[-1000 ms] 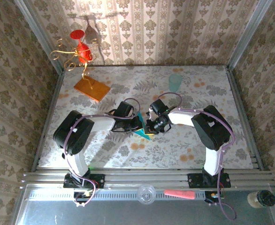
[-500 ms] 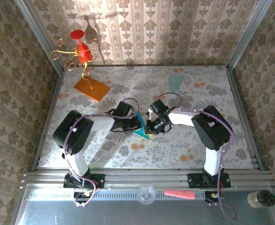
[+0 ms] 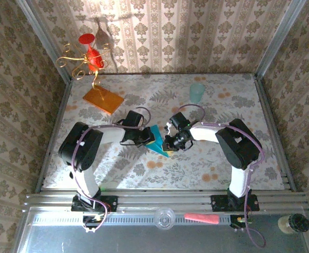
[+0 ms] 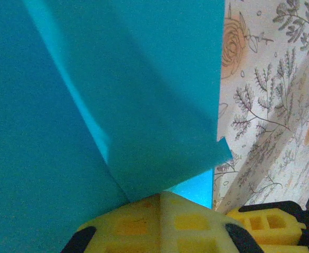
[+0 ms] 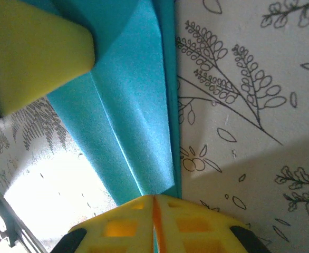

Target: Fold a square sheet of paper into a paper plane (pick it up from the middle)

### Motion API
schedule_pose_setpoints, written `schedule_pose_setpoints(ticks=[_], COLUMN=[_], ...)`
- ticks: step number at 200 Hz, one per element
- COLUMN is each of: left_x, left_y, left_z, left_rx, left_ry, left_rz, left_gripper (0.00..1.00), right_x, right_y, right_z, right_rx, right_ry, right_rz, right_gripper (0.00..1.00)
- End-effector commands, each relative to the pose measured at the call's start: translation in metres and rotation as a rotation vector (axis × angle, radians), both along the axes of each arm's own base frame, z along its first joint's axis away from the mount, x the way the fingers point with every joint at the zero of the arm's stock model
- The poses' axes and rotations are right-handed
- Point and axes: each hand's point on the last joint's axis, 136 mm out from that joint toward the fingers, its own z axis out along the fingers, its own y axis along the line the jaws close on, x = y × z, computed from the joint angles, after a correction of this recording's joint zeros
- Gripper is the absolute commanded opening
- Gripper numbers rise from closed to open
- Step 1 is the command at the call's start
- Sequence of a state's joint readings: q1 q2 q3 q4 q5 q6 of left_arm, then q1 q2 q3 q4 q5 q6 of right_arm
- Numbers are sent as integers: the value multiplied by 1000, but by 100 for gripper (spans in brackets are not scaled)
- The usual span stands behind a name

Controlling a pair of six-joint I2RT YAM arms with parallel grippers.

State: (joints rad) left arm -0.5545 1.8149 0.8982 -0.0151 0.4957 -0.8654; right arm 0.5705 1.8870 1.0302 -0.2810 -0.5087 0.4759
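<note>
table [image 3: 212, 163] centre, between the two arms: teal sheet [image 3: 158, 145] lies already folded into a narrow tapered shape, with layered flaps and a long crease showing. left gripper [image 3: 147, 139] and right gripper [image 3: 170, 143] each pinch an edge of it, fingers pressed together. looks about halfway, wing folds probably left

Count: 1x folded teal-blue paper sheet [image 3: 157, 141], 1x orange rect slab [image 3: 103, 99], 1x pale mint translucent cup [image 3: 196, 93], 1x red-and-gold wire ornament [image 3: 89, 58].
</note>
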Motion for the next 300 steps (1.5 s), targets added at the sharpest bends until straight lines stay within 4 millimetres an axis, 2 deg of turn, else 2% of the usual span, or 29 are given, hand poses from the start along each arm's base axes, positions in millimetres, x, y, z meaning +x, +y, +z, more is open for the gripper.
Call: schedule_pose_setpoints(ticks=[1,32,43,46,53,129,165,193,211,224,241,246,266,285,300], left_x=[20,33,35,41,45,76,85,79,67,56,44,35,20,12,11], left_y=[31,47,47,56,61,90,94,80,66,55,37,22,-8,-26,-33], left_z=[-19,-20,-19,-19,-19,-14,-4,24,42,48,47,46,40,31,22], left_rx=[127,148,150,150,152,134,109,57,27,8,-32,-49,-89,-95,-94], left_ry=[-9,-8,-17,-17,-20,-79,-102,-154,-195,-203,-194,-191,-164,-155,-138], left_rz=[78,125,123,148,157,226,221,201,182,161,132,97,33,-7,-24], left_gripper=[8,8,8,8,8,8,9,10,10,10,10,10,10,10,10], right_x=[-54,-55,-55,-55,-54,-54,-54,-53,-53,-54,-54,-54,-54,-55,-55], right_y=[-60,-61,-62,-62,-62,-61,-60,-59,-59,-59,-60,-60,-60,-61,-61], right_z=[-57,-58,-59,-59,-59,-60,-60,-58,-58,-59,-59,-60,-60,-61,-62], right_rx=[-273,-274,-276,-276,-274,-267,-263,-257,-258,-259,-260,-260,-263,-265,-266], right_ry=[201,206,209,209,207,209,210,209,210,212,215,216,214,218,219], right_rz=[-9,-13,-13,-13,-15,-18,-18,-21,-24,-23,-23,-23,-25,-28,-29], right_gripper=[13,13,13,13,13,13,14,14,14,14,14,14,14,14,14])
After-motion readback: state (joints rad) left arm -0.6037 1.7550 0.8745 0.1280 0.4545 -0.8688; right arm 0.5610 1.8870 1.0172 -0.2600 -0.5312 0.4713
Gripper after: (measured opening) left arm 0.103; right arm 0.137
